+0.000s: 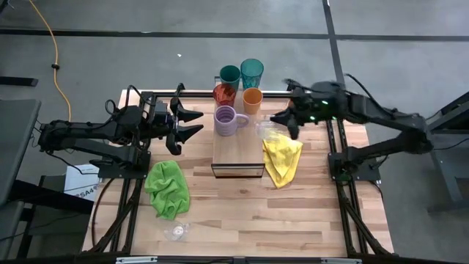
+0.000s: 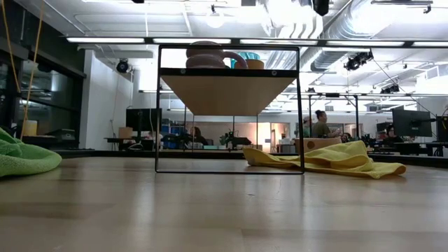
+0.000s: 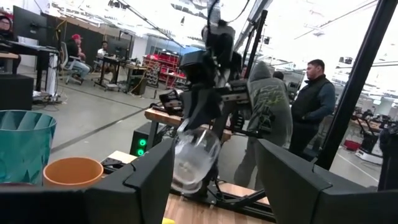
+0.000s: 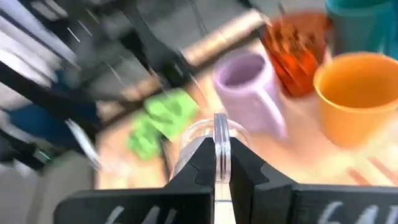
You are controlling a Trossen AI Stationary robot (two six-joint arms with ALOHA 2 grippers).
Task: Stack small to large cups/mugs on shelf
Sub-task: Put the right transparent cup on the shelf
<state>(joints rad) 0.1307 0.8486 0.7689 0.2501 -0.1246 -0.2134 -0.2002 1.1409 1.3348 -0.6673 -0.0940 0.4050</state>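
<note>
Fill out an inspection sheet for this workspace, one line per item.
Surface: wooden table, with the shelf at its middle.
Job's things: lavender mug, amber tumbler, orange cup and two teal tumblers grouped at the shelf's far end; one clear glass in the right gripper, another clear glass on the table near the front edge.
Clutter: green cloth left of the shelf, yellow cloth right of it.
Grippers: left gripper jaws open, empty, left of the lavender mug; right gripper shut on the glass's rim.
Cables: yellow cable on the floor.
Surroundings: people standing behind the table.
</note>
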